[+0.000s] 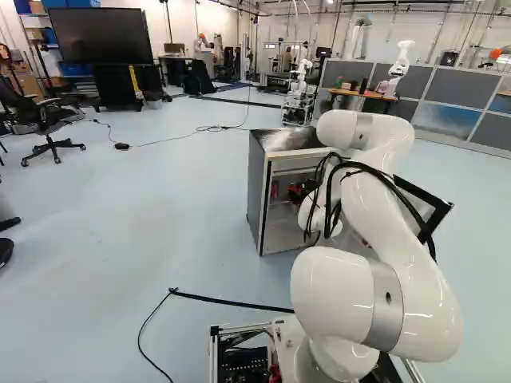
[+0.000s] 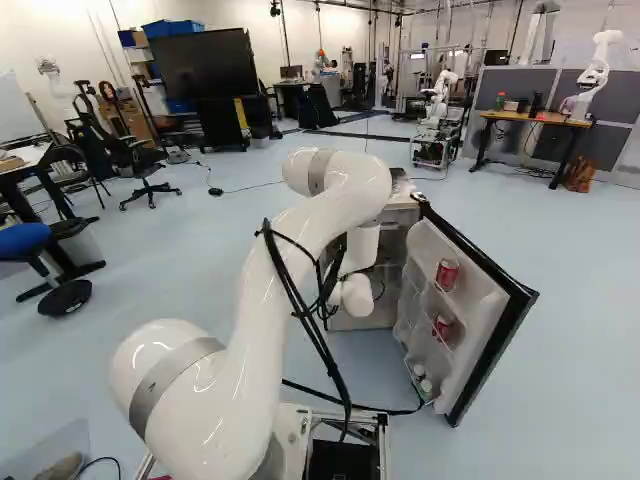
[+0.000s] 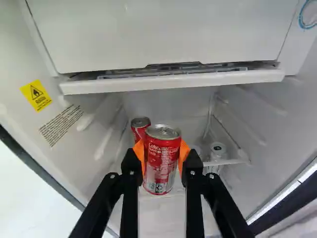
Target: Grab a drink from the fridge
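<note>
The gripper (image 1: 300,191) shows as a dark shape at the opening of the fridge (image 1: 255,191) in the left base view. In the wrist view the gripper (image 3: 162,157) is shut on an upright red can (image 3: 162,166), with an orange pad (image 3: 184,154) against either side. Just behind that can is a second red can (image 3: 140,124), partly hidden by it. Beside them a pale can (image 3: 217,148) stands by a wire shelf. The open fridge door (image 2: 492,345) carries a red can (image 2: 447,273) and another red can (image 2: 442,327) in its racks.
A white compartment (image 3: 163,37) and its ledge (image 3: 173,83) lie over the held can. Fridge walls flank the gripper. The open door stands out to the arm's right. Farther off are another robot (image 2: 437,100), a wooden table (image 2: 535,118) and grey partitions (image 1: 455,120).
</note>
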Tool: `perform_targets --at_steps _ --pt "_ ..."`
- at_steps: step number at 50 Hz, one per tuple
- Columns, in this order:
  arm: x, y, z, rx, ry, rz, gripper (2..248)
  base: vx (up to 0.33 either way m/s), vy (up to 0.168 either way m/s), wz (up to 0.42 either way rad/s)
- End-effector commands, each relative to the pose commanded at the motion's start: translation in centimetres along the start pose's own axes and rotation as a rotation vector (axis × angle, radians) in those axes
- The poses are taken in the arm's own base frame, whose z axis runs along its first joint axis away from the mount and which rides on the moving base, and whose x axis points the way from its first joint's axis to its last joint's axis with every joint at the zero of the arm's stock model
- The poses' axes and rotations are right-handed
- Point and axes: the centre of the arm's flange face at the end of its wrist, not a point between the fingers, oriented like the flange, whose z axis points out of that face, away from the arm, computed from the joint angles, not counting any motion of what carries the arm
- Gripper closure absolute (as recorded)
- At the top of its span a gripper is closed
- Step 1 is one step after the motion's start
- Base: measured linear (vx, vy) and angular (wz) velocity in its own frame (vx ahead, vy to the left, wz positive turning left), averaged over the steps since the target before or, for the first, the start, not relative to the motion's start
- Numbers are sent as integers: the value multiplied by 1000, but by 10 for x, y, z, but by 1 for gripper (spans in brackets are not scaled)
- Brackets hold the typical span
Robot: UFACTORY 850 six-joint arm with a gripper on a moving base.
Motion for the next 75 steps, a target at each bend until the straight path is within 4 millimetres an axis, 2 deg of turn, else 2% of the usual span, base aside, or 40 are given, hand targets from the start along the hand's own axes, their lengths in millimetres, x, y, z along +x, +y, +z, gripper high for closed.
perform_targets --at_steps 52,61,75 --pt "62 -51 -120 -9 -72 44 161 0 0 0" --pt "72 -55 -133 -13 -68 43 161 0 0 0" --pt "87 -57 -140 -16 -48 32 161 0 0 0"
